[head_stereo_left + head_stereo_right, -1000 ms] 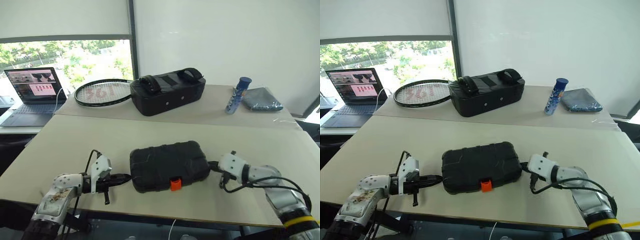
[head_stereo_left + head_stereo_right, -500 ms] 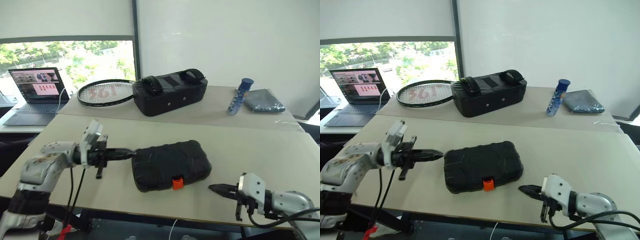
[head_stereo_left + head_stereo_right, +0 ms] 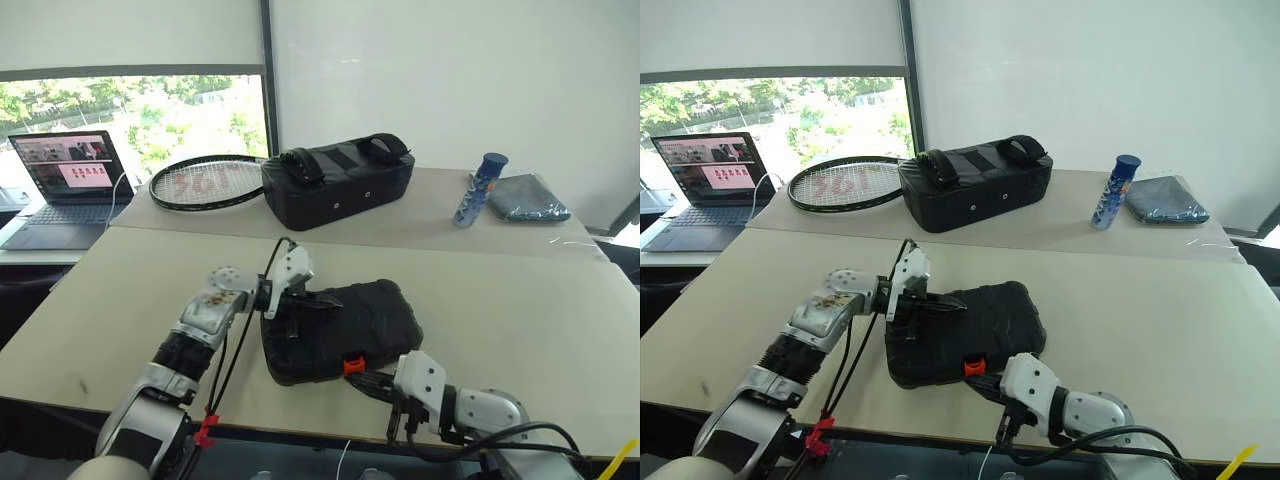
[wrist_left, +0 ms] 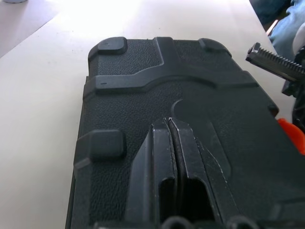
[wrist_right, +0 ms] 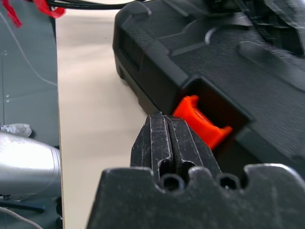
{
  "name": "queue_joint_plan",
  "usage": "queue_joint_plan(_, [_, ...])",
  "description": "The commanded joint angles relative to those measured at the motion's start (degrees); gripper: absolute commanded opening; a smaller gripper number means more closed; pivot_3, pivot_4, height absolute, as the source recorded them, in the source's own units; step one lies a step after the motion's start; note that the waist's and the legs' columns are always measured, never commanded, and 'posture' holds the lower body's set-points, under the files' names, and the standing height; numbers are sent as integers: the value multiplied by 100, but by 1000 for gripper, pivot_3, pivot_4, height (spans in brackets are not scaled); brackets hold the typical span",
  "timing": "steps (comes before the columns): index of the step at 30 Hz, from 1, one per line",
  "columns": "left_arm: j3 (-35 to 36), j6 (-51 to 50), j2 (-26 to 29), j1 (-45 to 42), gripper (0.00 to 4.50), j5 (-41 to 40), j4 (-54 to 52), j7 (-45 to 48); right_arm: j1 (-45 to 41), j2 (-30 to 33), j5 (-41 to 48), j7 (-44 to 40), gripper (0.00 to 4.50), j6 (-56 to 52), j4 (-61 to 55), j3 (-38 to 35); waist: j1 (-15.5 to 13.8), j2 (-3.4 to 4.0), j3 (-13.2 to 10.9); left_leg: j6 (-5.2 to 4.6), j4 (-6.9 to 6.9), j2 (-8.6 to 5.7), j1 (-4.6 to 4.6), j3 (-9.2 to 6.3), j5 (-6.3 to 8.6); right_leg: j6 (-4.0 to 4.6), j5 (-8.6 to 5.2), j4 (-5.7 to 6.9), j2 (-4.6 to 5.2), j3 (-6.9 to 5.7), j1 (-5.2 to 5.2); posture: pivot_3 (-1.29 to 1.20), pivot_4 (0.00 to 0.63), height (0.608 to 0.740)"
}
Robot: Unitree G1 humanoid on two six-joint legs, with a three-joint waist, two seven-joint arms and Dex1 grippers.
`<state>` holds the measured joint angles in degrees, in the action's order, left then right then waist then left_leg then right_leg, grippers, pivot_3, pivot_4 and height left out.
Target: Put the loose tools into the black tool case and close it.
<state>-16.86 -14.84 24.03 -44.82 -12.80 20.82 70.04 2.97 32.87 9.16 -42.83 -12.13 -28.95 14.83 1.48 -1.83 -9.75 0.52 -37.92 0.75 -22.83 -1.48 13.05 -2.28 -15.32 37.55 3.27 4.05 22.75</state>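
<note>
While the flat black hard-plastic tool case (image 3: 338, 328) with its textured shell lies closed on the near part of a pale beige table (image 3: 520, 300), both robot arms reach in toward it. The left gripper (image 3: 318, 299), with its two black fingers pressed together and holding nothing, sits over the top of the case on its left half, pointing across the lid. In the left wrist view the closed fingers (image 4: 172, 157) lie just above the textured lid. The right gripper (image 3: 362, 380), its fingers also pressed together and empty, comes at the case from the near edge of the table, its tip right at the small orange latch (image 3: 352, 364) on the front side of the case. In the right wrist view the closed fingertips (image 5: 167, 136) sit just beside the latch in its recess; whether they touch it cannot be told. Beyond the case, on a second table against the white wall, stand a bigger black fabric bag with handles (image 3: 338, 182), a racket with a black frame (image 3: 205, 184) to its left, and a blue cylindrical bottle (image 3: 478, 189) and a folded grey cloth (image 3: 526, 199) to its right. Far left of the case, an open laptop (image 3: 65, 188) sits by the window.
</note>
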Motion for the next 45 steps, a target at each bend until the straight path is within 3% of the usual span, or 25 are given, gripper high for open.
queue_joint_plan(1, [-182, 8, -73, 39, 112, 329, 196, -114, -153, -48, -130, 96, 0, 23, 119, -27, -5, 0, 0, 0, 0, 0, 3, 0, 0, 0, 0, 0, 0, -1, -4, 0, 150, 740])
queue_joint_plan(5, [-301, -87, -115, 106, 112, 554, 271, -168, -257, -101, -221, 106, 0, 68, 262, 7, -11, -3, 2, 0, -1, 1, 52, 1, 0, -26, -15, -3, 0, -1, -53, 0, 150, 740])
queue_joint_plan(29, [-557, -330, -277, 410, 112, 945, 464, -406, -876, -136, -950, 387, 0, 476, 1046, -112, -38, -16, 94, -1, -1, 3, 79, 4, -1, -43, -25, -1, -4, 6, -73, 0, 150, 740])
queue_joint_plan(36, [-483, -249, -190, 408, 112, 922, 534, -343, -654, -369, -135, 252, 0, -11, 710, -648, -13, -16, 93, -1, 0, 5, 75, 3, -1, -43, -25, 0, -6, 7, -69, 0, 150, 740])
queue_joint_plan(45, [-260, -19, -241, 465, 112, 818, 581, -383, -516, -526, 434, 238, 0, -660, 315, -832, 69, -16, 93, -1, 0, 8, 75, 1, -1, -43, -25, 0, -8, 8, -69, 0, 150, 740])
